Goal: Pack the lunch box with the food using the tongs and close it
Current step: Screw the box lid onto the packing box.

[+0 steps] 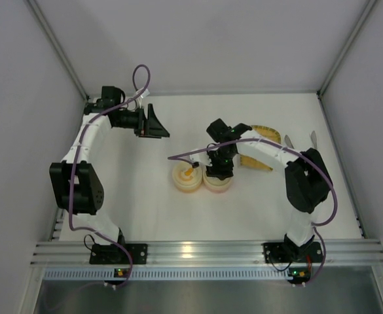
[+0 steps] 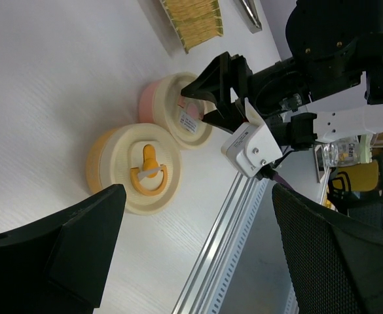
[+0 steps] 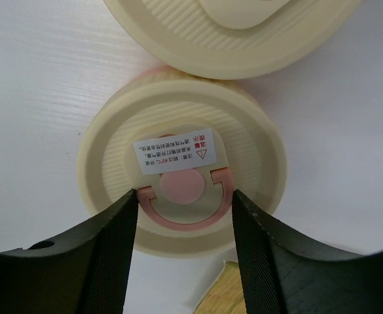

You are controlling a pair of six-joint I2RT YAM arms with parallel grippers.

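Observation:
The lunch box is two round tubs side by side, both with cream lids on. The cream-yellow tub [image 1: 186, 178] has an orange ring handle [image 2: 148, 175] on its lid. The pink tub [image 2: 153, 98] stands to its right under my right gripper [image 1: 220, 171]. In the right wrist view, my right gripper [image 3: 184, 196] is shut on the pink ring handle [image 3: 186, 216] of that lid [image 3: 178, 163], one finger at each side. My left gripper [image 1: 160, 123] hangs open and empty at the back left. The tongs [image 1: 287, 140] lie at the far right. The food is hidden.
A flat yellow ribbed tray [image 1: 264, 129] lies behind the right arm, close to the tubs. The aluminium rail [image 1: 204, 252] runs along the near edge. Grey walls close in the table on three sides.

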